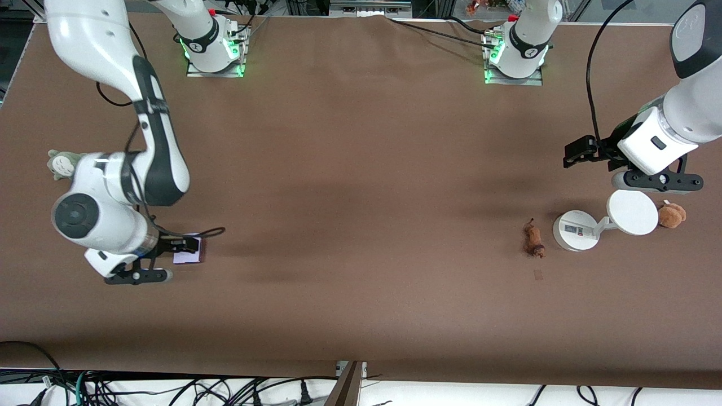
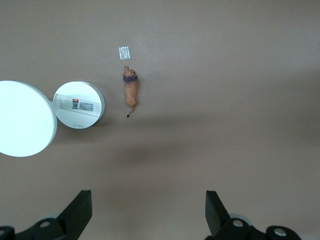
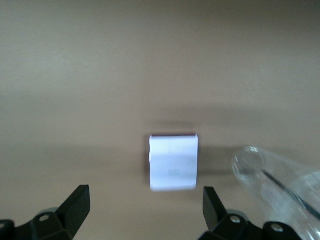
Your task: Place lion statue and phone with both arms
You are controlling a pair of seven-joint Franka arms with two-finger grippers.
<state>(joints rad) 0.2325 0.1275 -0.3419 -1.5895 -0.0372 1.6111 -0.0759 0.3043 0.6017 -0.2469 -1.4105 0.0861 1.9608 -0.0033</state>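
Observation:
The lion statue [image 1: 533, 239], a small orange-brown figurine, lies on the brown table beside the white lamp-like object; in the left wrist view the lion statue [image 2: 131, 90] is well ahead of the fingers. My left gripper [image 1: 572, 155] hangs open and empty over bare table close to the lamp-like object, its fingers [image 2: 80, 207] wide apart. The phone [image 1: 189, 256], pale lavender-white with a dark edge, lies flat toward the right arm's end. My right gripper [image 1: 189, 243] is open well above the phone [image 3: 173, 162], which lies ahead of its fingers [image 3: 77, 202], not between them.
A white lamp-like object with two round discs [image 1: 632, 212] stands beside the lion, and a brown plush toy [image 1: 671, 215] lies next to the larger disc. A grey-green plush toy [image 1: 61, 162] sits by the right arm. A small tape patch [image 1: 538, 274] marks the cloth near the lion.

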